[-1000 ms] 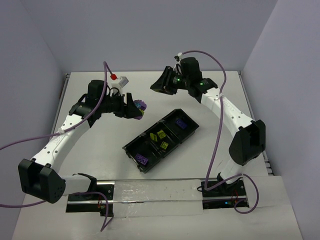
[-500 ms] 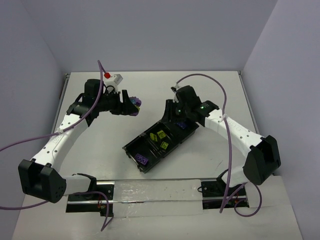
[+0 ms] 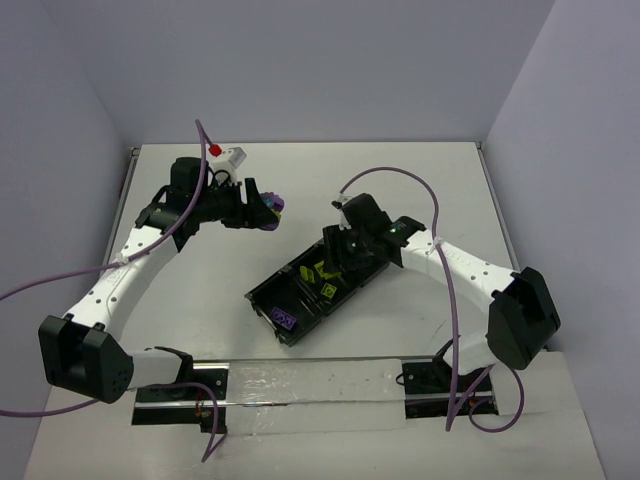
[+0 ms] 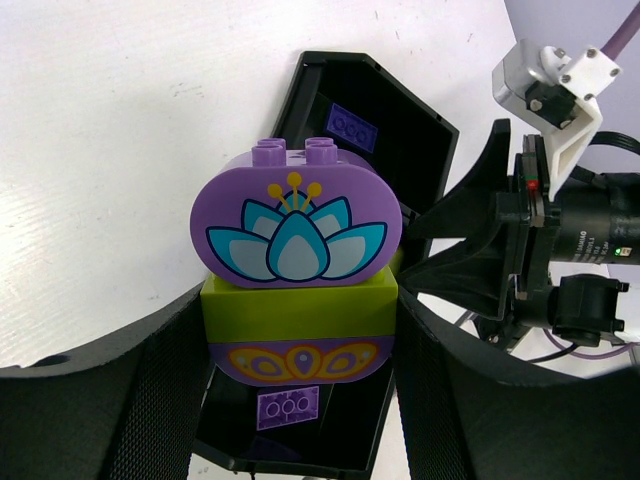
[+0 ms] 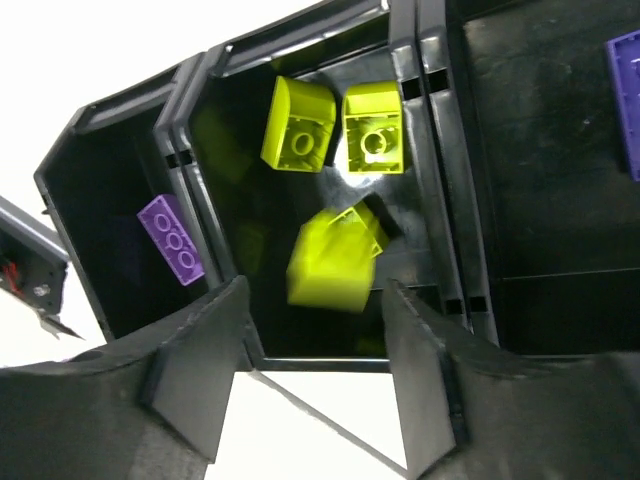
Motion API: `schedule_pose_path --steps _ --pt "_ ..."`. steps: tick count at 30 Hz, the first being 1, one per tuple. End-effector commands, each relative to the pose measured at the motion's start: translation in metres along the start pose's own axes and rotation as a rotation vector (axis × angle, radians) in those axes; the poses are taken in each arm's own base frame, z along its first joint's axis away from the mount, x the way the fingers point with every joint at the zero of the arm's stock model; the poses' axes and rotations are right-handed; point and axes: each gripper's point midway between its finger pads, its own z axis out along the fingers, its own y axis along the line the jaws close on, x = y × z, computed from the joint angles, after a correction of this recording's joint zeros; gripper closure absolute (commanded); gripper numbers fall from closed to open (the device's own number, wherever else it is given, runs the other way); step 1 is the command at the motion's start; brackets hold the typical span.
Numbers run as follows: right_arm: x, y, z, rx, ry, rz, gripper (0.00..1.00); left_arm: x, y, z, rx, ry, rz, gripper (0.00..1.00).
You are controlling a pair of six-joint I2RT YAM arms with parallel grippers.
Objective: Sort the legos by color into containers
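White table (image 3: pixel 420 170), pale lavender walls (image 3: pixel 300 70)

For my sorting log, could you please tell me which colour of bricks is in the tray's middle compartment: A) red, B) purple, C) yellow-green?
C: the right wrist view shows only yellow-green bricks in the middle compartment; purple bricks lie in both end ones.

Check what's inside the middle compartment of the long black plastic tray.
Four yellow-green studded plastic bricks, one blurred. The compartment's near right corner is hidden behind the right gripper.
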Motion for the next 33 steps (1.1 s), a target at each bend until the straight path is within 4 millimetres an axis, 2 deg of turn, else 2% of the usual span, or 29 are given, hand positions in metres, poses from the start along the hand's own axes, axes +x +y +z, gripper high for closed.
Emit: schedule_pose_path --steps 1,6,11,12,14,17,20,26,33 --pt "-0.025 0.006 -0.007 0.012 -0.072 -0.031 0.35 -0.023 -0.017 -0.006 0.059 -0.061 0.040 1.00" --pt "-0.043 0.009 -0.019 0.027 -0.114 -0.039 0.36 -0.022 -0.020 -0.007 0.078 -0.057 0.054 1.00" --pt "-0.097 0.021 -0.055 -0.053 -0.235 0.032 0.40 -0.017 -0.037 -0.012 0.174 -0.043 0.109 1.00" --pt "-0.102 0.022 -0.057 -0.071 -0.240 0.051 0.40 -0.016 -0.038 -0.012 0.184 -0.041 0.114 1.00" --pt "-0.130 0.032 -0.073 -0.139 -0.292 0.092 0.38 -0.014 -0.042 -0.014 0.203 -0.037 0.125 1.00" --pt "-0.165 0.051 -0.081 -0.211 -0.324 0.125 0.34 -0.011 -0.045 -0.013 0.215 -0.023 0.130 1.00" --pt "-0.183 0.073 -0.081 -0.300 -0.312 0.162 0.32 -0.012 -0.044 -0.012 0.204 -0.022 0.130 1.00" --pt "-0.198 0.103 -0.077 -0.443 -0.278 0.226 0.27 -0.012 -0.045 -0.013 0.195 -0.021 0.134 1.00" --pt "-0.190 0.122 -0.066 -0.484 -0.230 0.209 0.24 -0.011 -0.045 -0.012 0.189 -0.021 0.132 1.00"
